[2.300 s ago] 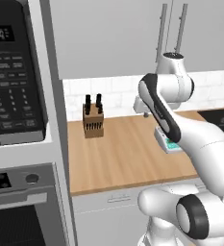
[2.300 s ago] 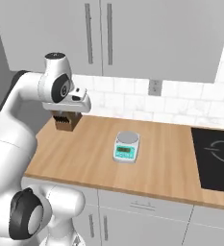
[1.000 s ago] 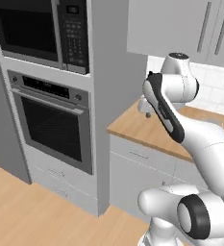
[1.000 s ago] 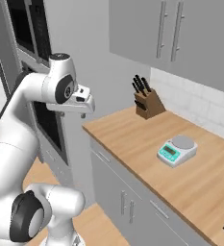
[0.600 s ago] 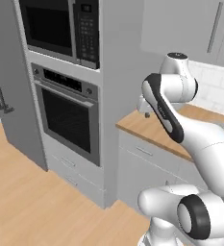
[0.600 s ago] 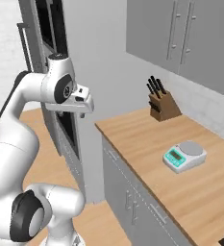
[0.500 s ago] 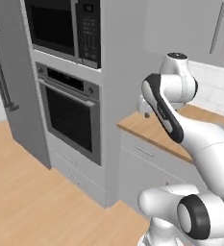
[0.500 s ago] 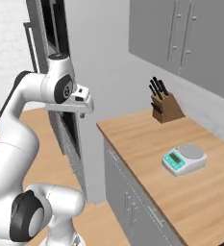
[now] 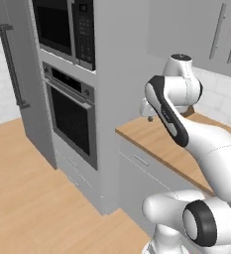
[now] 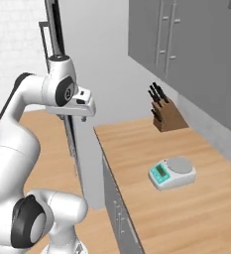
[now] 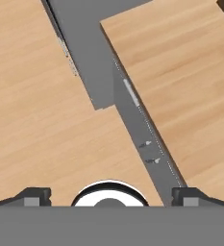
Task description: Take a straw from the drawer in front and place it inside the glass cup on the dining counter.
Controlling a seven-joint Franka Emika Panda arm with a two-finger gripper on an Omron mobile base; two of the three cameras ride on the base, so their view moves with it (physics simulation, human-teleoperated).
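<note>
Kitchen cabinets, a wall oven (image 9: 72,119) and a wood bench (image 10: 171,198) with scale (image 10: 172,173) surround the empty claw (image 11: 111,194), fingers wide apart, while straw and glass cup lie somewhere out of sight.

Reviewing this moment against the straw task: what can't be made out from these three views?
- The gripper: in the hand view, the bottom band cuts off all but its wide-set tips; open, holding nothing.
- The scale: in the right base view, its display is too small to read.
- The knife block: in the left base view, the arm hides nearly all of it.
- The oven: in the left base view, its dark glass hides the inside.
</note>
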